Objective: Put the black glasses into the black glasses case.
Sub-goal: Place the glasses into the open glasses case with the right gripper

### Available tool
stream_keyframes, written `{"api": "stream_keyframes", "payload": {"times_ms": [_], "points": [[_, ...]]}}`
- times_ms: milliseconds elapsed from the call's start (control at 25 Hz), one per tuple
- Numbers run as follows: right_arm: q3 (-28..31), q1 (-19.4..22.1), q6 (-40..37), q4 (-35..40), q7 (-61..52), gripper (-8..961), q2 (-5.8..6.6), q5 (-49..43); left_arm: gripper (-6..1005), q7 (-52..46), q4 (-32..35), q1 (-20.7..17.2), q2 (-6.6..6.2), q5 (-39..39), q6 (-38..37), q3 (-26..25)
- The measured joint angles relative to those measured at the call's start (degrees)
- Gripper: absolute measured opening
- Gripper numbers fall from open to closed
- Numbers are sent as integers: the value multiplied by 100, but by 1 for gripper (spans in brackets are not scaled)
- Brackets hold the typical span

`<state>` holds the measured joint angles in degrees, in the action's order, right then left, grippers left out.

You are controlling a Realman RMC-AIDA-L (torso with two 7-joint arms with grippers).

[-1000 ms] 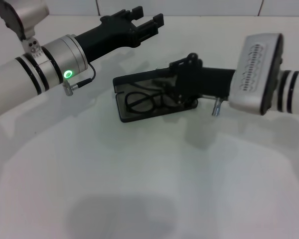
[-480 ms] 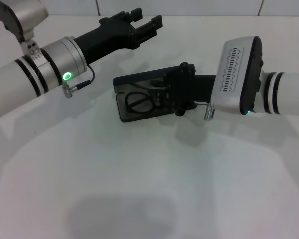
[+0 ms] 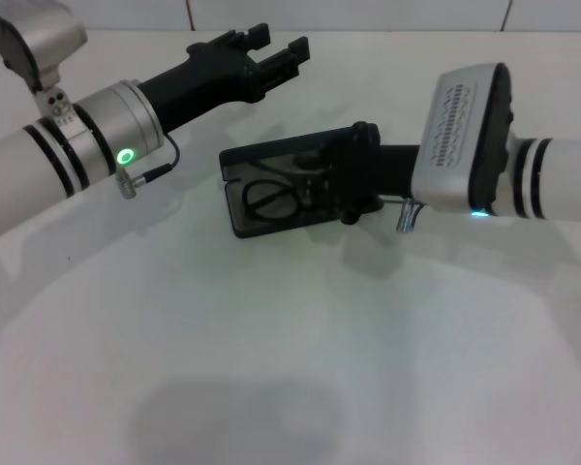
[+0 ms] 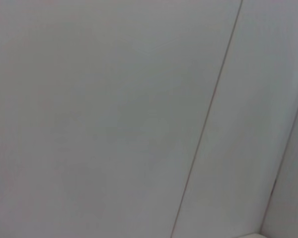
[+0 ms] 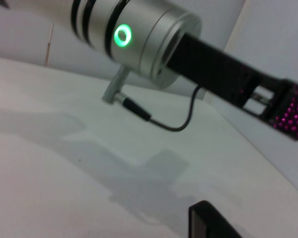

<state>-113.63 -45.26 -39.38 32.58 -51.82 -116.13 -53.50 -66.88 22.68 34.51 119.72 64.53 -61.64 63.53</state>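
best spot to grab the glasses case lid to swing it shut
Judging from the head view, grip the black glasses case by its raised lid's free long edge, coming from the far side: the lid stands open behind the tray holding the black glasses, while the right gripper covers the right end.

work surface: white table point(image 3: 271, 339), matte, smooth, fills most of head view. soft grey shadows lie across it; one broad dim patch sits near front edge.

backdrop: white tiled wall point(image 3: 387, 14) runs along far edge of table. thin dark grout lines point(image 3: 509, 14) split wall into panels.

left wrist view: wall only, pale panels, one slanted grout line point(image 4: 208, 119) crossing frame.

right wrist view: same table point(image 5: 49, 163), wall point(image 5: 30, 37) behind it.
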Motion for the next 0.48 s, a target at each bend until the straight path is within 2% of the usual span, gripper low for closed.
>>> {"api": "stream_keyframes", "payload": {"times_ms": [120,360,480], "points": [[271,100,-188,6,-56,147,26,15,665,0,0,-37,-1,-2,-10,-10],[1464,546,-1347,-104,-356,146,54,-3,666,2,54,-155,-1,-17,-34,-22],[1684,662,-1593,-190,-469,145,42,-7,666,65,60,-192,-2,-22,-38,-31]]}}
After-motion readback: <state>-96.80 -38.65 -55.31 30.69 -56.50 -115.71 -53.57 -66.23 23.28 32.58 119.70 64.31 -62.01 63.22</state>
